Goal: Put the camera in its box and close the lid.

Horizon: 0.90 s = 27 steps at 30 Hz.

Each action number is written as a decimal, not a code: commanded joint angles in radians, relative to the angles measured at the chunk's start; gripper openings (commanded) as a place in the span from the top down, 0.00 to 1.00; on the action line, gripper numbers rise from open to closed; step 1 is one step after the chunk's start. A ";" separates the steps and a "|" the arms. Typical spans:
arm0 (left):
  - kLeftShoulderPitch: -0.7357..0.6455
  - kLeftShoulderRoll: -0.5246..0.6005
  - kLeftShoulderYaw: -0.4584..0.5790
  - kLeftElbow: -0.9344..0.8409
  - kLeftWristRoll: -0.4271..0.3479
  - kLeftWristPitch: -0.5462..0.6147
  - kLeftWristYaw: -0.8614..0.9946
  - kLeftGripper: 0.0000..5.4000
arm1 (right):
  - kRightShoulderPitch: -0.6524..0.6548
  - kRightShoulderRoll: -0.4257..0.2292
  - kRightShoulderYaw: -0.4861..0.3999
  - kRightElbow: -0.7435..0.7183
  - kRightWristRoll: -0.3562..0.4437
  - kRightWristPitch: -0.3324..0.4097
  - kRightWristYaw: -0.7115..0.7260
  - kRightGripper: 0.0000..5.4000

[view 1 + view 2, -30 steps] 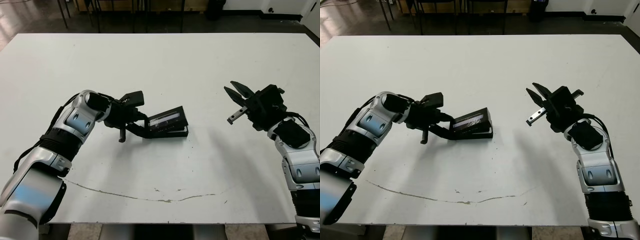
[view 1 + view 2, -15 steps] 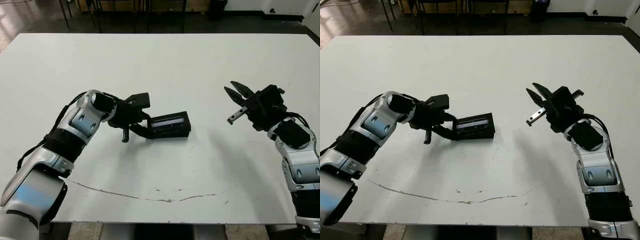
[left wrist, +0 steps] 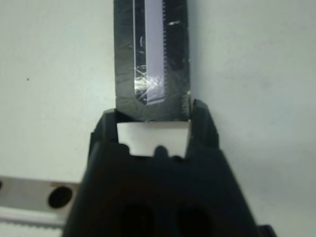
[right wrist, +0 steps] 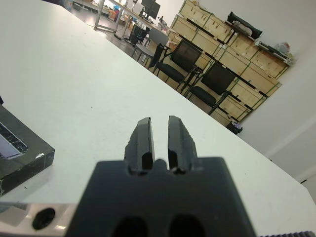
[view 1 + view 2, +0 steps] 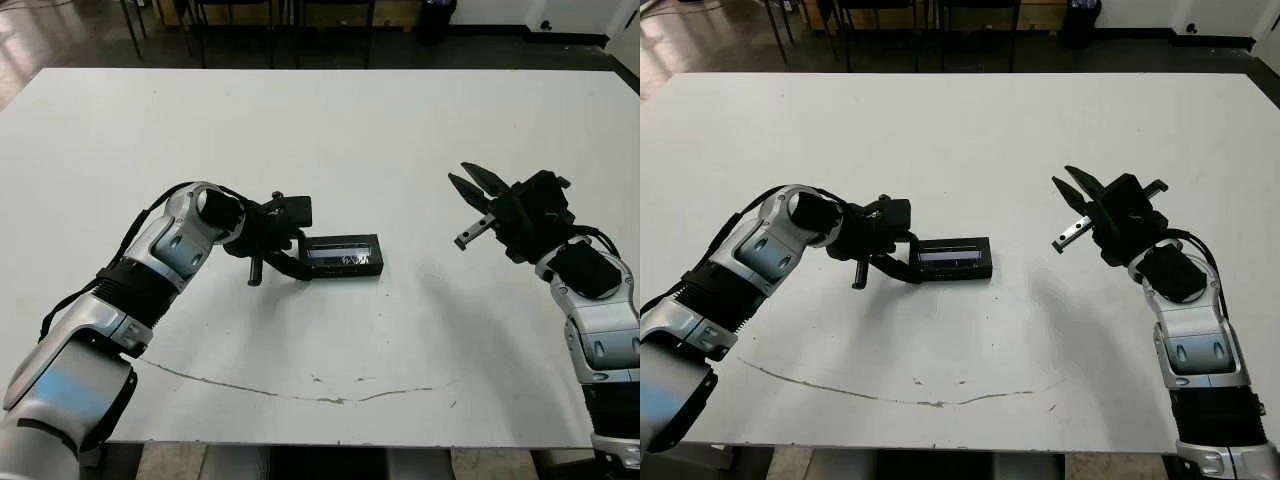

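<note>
The black lid with its grey shiny strip lies flat on top of the box, left of the table's middle. Only the box's black outer wall shows. My left gripper is at the left end, shut on the lid. In the left wrist view its fingers sit on either side of the lid's near end. The camera is hidden. My right gripper hovers empty over the right side of the table, well apart from the box, its fingers shut to a narrow slit.
A thin curved scuff line crosses the white table near its front edge. Beyond the far edge are chairs and stacked wooden crates. One corner of the box shows in the right wrist view.
The lid has come down from a tilt to lie flat on the box. My left gripper moved slightly right with it. The right arm has not moved.
</note>
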 commanded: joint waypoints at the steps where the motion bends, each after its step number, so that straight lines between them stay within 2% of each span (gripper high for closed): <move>1: 0.028 -0.031 -0.051 -0.007 0.007 0.000 -0.022 0.90 | 0.014 -0.004 0.005 0.005 -0.004 0.021 -0.003 1.00; 4: 0.021 -0.024 -0.063 -0.007 0.029 -0.004 -0.021 0.91 | 0.014 -0.003 0.005 0.008 -0.003 0.014 -0.003 1.00; 5: 0.018 -0.017 -0.069 -0.005 0.038 -0.024 -0.024 0.88 | 0.013 -0.002 0.005 0.010 -0.003 0.010 -0.003 1.00; 9: 0.012 0.013 -0.084 0.023 0.064 -0.099 -0.025 0.71 | 0.010 0.002 0.006 0.014 0.001 0.011 -0.002 1.00; 12: 0.010 0.028 -0.065 0.049 0.043 -0.093 -0.046 0.58 | 0.006 0.004 0.009 0.022 -0.002 0.004 -0.004 1.00; 14: 0.013 0.046 -0.041 0.061 0.013 -0.090 -0.073 0.48 | 0.003 0.006 0.012 0.023 -0.006 0.008 -0.008 1.00; 18: 0.040 0.104 0.005 0.049 -0.028 -0.169 -0.095 0.32 | -0.001 0.011 0.019 0.024 -0.014 0.008 -0.017 1.00; 25: 0.143 0.268 0.124 -0.069 -0.070 -0.153 -0.076 0.02 | -0.018 0.022 0.026 0.036 -0.017 0.020 -0.034 1.00; 27: 0.176 0.312 0.168 -0.103 -0.074 -0.172 -0.046 0.00 | -0.028 0.023 0.032 0.046 -0.023 0.017 -0.040 1.00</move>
